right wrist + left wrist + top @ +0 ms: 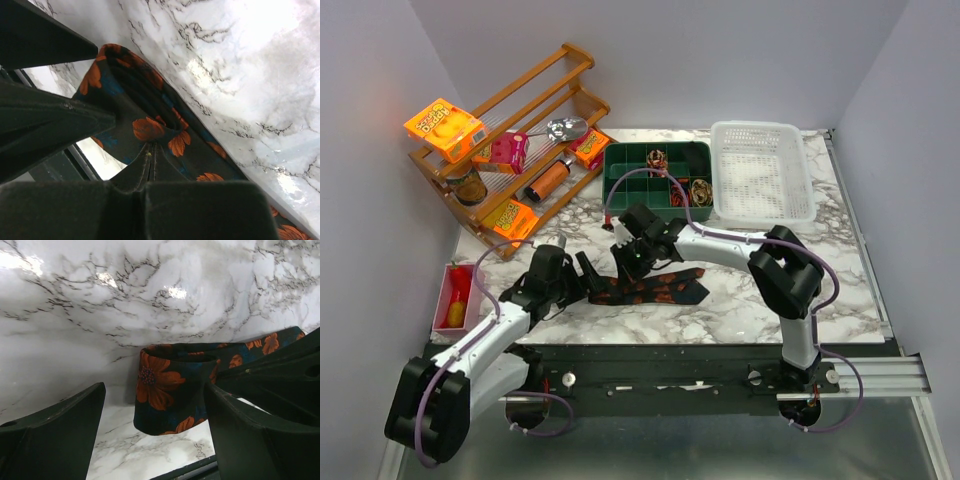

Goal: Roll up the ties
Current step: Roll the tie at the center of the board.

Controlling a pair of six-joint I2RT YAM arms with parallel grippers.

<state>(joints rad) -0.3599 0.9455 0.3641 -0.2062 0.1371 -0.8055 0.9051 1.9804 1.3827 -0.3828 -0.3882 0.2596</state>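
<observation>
A dark tie with orange flowers [655, 289] lies on the marble table [740, 300], its left end folded up into a loop. My right gripper [626, 262] is shut on that folded end; in the right wrist view my gripper [151, 151] pinches the fabric beside the loop [131, 90]. My left gripper [583, 274] is open just left of it. In the left wrist view the loop [167, 390] stands between the spread fingers [55, 427] of my gripper [155, 390], touching neither. Rolled ties [657, 158] sit in the green organiser [620, 185].
A white mesh basket [762, 170] stands at the back right. A wooden rack [535, 95] with orange snack packets [444, 128] leans at the back left. A pink bin [448, 295] with red and yellow items is at the left edge.
</observation>
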